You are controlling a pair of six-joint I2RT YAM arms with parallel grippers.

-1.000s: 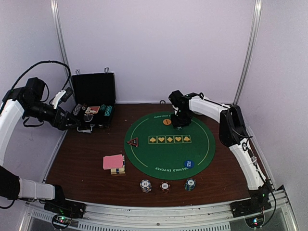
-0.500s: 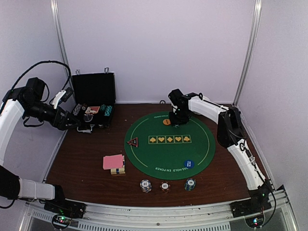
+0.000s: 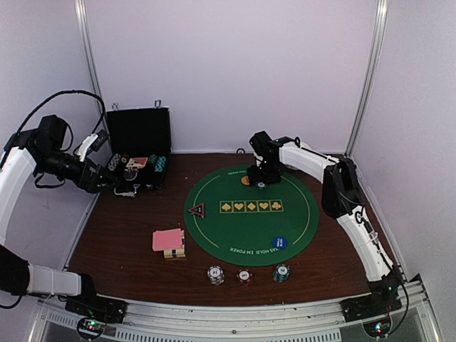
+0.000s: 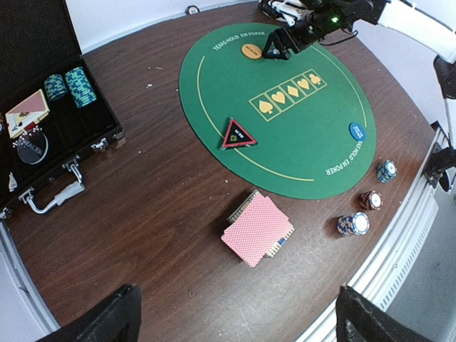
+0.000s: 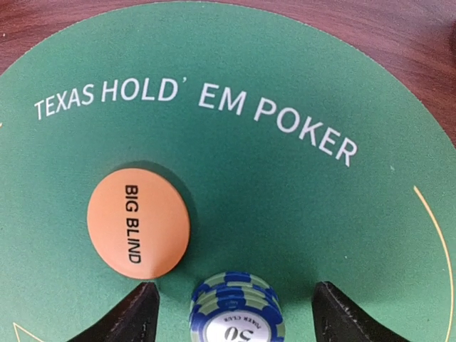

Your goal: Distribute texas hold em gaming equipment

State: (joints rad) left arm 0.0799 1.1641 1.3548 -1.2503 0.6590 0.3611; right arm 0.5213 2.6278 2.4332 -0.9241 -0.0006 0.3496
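Where case (image 3: 139,132) lies open, teal chips (image 4: 71,85), cards (image 4: 27,108) inside.

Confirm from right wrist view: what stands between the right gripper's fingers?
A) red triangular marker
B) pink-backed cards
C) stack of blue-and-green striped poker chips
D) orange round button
C: the stack of blue-and-green striped poker chips stands between the right gripper's spread fingers, touching neither; the orange round button lies beside it.
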